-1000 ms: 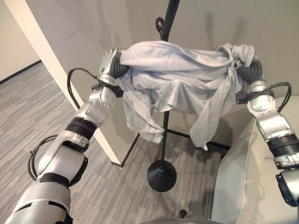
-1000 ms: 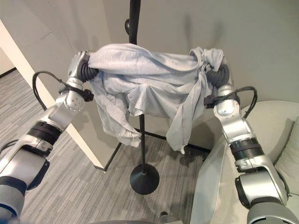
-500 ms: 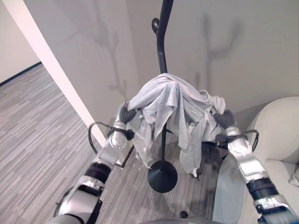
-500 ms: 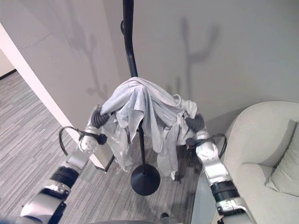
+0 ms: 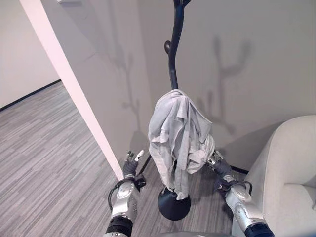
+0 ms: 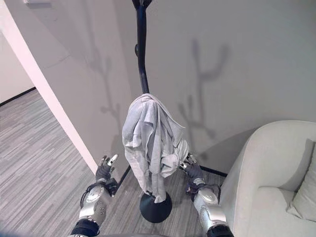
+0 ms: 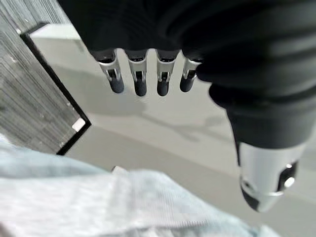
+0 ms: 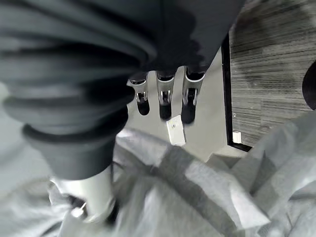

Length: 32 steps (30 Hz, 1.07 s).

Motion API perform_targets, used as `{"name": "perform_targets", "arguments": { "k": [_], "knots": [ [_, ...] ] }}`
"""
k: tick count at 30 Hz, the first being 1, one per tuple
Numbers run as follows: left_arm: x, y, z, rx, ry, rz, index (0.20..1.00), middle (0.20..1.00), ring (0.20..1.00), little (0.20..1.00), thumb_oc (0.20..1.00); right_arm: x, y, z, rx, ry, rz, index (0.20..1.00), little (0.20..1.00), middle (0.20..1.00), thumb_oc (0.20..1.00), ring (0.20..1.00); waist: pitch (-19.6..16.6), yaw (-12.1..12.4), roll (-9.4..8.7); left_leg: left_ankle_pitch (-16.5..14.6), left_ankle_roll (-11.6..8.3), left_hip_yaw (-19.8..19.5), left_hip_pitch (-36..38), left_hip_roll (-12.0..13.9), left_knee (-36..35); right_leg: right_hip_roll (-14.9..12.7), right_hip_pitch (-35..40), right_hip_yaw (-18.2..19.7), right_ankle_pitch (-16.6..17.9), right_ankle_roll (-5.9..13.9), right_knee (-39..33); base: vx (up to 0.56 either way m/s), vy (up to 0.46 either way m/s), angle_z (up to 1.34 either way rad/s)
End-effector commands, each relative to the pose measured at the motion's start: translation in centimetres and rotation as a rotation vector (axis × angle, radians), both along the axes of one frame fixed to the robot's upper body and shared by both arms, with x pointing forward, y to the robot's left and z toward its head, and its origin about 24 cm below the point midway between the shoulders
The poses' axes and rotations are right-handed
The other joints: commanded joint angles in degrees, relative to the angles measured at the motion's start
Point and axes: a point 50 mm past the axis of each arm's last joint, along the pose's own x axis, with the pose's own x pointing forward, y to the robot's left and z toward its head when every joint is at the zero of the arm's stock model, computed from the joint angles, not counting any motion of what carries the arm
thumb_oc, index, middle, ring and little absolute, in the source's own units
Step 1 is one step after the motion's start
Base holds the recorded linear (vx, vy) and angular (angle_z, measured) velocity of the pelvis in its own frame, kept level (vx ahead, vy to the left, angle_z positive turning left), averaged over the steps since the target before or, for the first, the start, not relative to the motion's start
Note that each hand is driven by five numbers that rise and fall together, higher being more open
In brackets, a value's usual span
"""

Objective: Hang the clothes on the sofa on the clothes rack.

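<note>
The grey garment (image 5: 178, 139) is hanging on the black clothes rack (image 5: 174, 59), draped over a low hook on the pole and trailing almost straight down, so its long axis is running vertically along the pole toward the round base (image 5: 173, 206) on the grey floor (image 5: 54, 163). Both robot hands are sitting low, near the hem: the left robot hand (image 5: 131, 164) is standing off to the garment's left with a clear gap of floor between them, its fingers (image 7: 140, 79) straight and spread on nothing, while the right robot hand (image 6: 191, 169) is sitting just beside the lower right folds, its fingers (image 8: 165, 97) also straight and holding nothing (cloth is lying close under its thumb in the wrist view, but whether it is actually touching cannot be told). So the garment is lying between the two hands and above them, with the right one the nearer. The pale sofa (image 6: 276, 173) is showing at the right edge. Judging from this, the hanging itself looks done, and any coming move would be turning on pulling both hands down and outward without dragging that right-hand fold off the hook.
</note>
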Motion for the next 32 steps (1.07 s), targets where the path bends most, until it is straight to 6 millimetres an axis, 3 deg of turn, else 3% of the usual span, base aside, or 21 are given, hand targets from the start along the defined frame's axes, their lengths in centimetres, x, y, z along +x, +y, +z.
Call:
{"name": "perform_targets", "arguments": {
  "k": [1,8,13,17,18,19,20,21,23,24,26,27,28,29,30,32],
  "knots": [
    [0.2,2.0,0.3,0.04,-0.035,0.001,1.0,1.0,1.0,1.0,1.0,1.2,-2.5,3.2,-0.084,-0.169,0.045,1.0,1.0,1.0,1.0,1.0,-1.0,1.6,-0.15,-0.5,-1.91,-3.7,1.5,-1.4,0.4,1.2,-1.8,3.6,3.1,-0.16,0.1,0.0,0.0,0.0],
    [-2.5,4.8,0.1,0.113,-0.034,0.016,1.0,1.0,1.0,1.0,1.0,0.4,-6.5,8.3,-0.166,-0.386,0.001,1.0,1.0,1.0,1.0,1.0,0.3,1.1,-0.55,0.1,-2.2,-3.3,0.9,-1.1,0.4,0.9,-2.7,2.8,3.7,0.03,0.4,-0.01,0.0,-0.02],
    [-4.0,5.9,-0.7,0.131,0.016,0.025,1.0,1.0,1.0,1.0,1.0,-0.5,-7.4,7.9,-0.115,-0.387,-0.069,1.0,1.0,1.0,1.0,1.0,0.9,0.8,-0.6,0.1,-2.35,-3.1,0.7,-1.1,0.4,0.9,-3.2,2.4,3.9,0.19,0.6,0.0,0.001,-0.02],
    [-7.8,5.9,-3.7,0.035,0.159,0.113,1.0,1.0,1.0,1.0,1.0,-2.6,-7.6,5.7,0.04,-0.347,-0.161,1.0,1.0,1.0,1.0,1.0,1.4,0.0,-0.18,0.2,-2.44,-2.9,0.6,-0.7,0.4,1.0,-4.0,1.9,3.8,0.33,0.8,0.0,0.01,-0.07],
    [-9.4,5.9,-4.9,0.01,0.238,0.146,1.0,1.0,1.0,1.0,1.0,-3.2,-7.3,4.4,0.14,-0.323,-0.207,1.0,1.0,1.0,1.0,1.0,1.5,-0.3,0.01,0.2,-2.47,-2.8,0.5,-0.6,0.4,1.0,-4.2,1.9,3.8,0.35,1.0,0.01,0.013,-0.07],
    [-9.4,5.9,-4.9,0.011,0.237,0.146,1.0,1.0,1.0,1.0,1.0,-3.2,-7.3,4.4,0.141,-0.324,-0.207,1.0,1.0,1.0,1.0,1.0,1.5,-0.3,-0.01,0.2,-2.47,-2.8,0.5,-0.6,0.4,1.0,-4.2,1.9,3.8,0.35,1.0,0.01,0.022,-0.04],
    [-11.3,5.6,-6.3,0.001,0.338,0.142,1.0,1.0,1.0,1.0,1.0,-4.0,-7.5,2.6,0.259,-0.288,-0.316,1.0,1.0,1.0,1.0,1.0,1.4,-0.7,0.2,0.2,-2.46,-2.9,0.5,-0.6,0.4,1.0,-4.3,1.9,3.7,0.33,1.0,0.0,0.0,0.0],
    [-11.2,5.7,-6.3,0.001,0.336,0.141,1.0,1.0,1.0,1.0,1.0,-3.9,-7.5,2.5,0.26,-0.29,-0.317,1.0,1.0,1.0,1.0,1.0,1.4,-0.6,0.17,0.2,-2.47,-2.9,0.5,-0.6,0.4,1.0,-4.4,1.9,3.7,0.33,1.0,0.0,0.0,0.0],
    [-13.8,4.7,-7.9,-0.019,0.483,0.093,1.0,1.0,1.0,1.0,1.0,-5.6,-7.6,-1.1,0.437,-0.197,-0.525,1.0,1.0,1.0,1.0,1.0,0.8,-1.3,0.67,0.1,-2.35,-3.0,0.5,-0.6,0.4,1.0,-4.5,2.2,3.6,0.3,1.1,0.02,0.013,0.0],
    [-13.7,4.7,-7.9,-0.019,0.48,0.091,1.0,1.0,1.0,1.0,1.0,-5.5,-7.6,-1.1,0.438,-0.2,-0.525,1.0,1.0,1.0,1.0,1.0,0.8,-1.2,0.56,0.4,-2.31,-3.1,0.1,-0.7,0.4,0.9,-4.8,2.1,3.8,0.27,1.3,0.03,0.033,0.01],
    [-15.7,3.5,-8.9,-0.047,0.584,0.04,1.0,1.0,1.0,1.0,1.0,-7.6,-7.8,-3.6,0.519,-0.111,-0.673,1.0,1.0,1.0,1.0,1.0,0.2,-1.9,1.12,0.1,-2.29,-3.2,0.4,-0.6,0.4,1.0,-4.7,2.4,3.6,0.31,1.3,0.0,0.0,0.0],
    [-15.6,3.5,-8.9,-0.047,0.582,0.038,1.0,1.0,1.0,1.0,1.0,-7.6,-7.9,-3.6,0.52,-0.114,-0.673,1.0,1.0,1.0,1.0,1.0,0.2,-1.8,1.06,0.4,-2.25,-3.2,0.1,-0.7,0.4,0.9,-5.0,2.4,3.7,0.27,1.5,0.04,0.017,0.03],
    [-16.8,2.6,-9.5,-0.07,0.65,0.006,1.0,1.0,1.0,1.0,1.0,-10.2,-7.4,-6.4,0.53,0.058,-0.725,1.0,1.0,1.0,1.0,1.0,-0.3,-1.9,1.24,0.1,-2.32,-3.3,0.3,-0.6,0.4,1.0,-4.8,2.7,3.6,0.32,1.6,0.06,0.014,0.02],
    [-16.8,1.8,-9.8,-0.058,0.699,-0.072,1.0,1.0,1.0,1.0,1.0,-20.5,-5.1,-12.1,0.547,0.691,-0.89,1.0,1.0,1.0,1.0,1.0,-1.7,-0.6,1.11,0.1,-2.37,-3.5,0.2,-0.4,0.4,1.1,-4.6,3.3,3.7,0.15,1.5,0.09,0.02,0.02],
    [-17.1,1.7,-9.9,-0.051,0.725,-0.078,1.0,1.0,1.0,1.0,1.0,-22.2,-5.3,-12.2,0.521,0.784,-0.934,1.0,1.0,1.0,1.0,1.0,-2.1,-0.3,1.26,0.2,-2.31,-3.6,0.2,-0.4,0.4,1.1,-4.6,3.2,3.6,0.14,1.3,0.1,0.018,0.05],
    [-17.4,1.7,-10.0,-0.042,0.754,-0.089,1.0,1.0,1.0,1.0,1.0,-23.7,-5.1,-12.2,0.517,0.885,-0.984,1.0,1.0,1.0,1.0,1.0,-2.9,0.2,1.61,-0.3,-2.32,-3.6,0.5,-0.2,0.4,1.2,-3.9,3.1,3.3,0.28,1.0,0.09,0.016,0.18]
  ]
}}
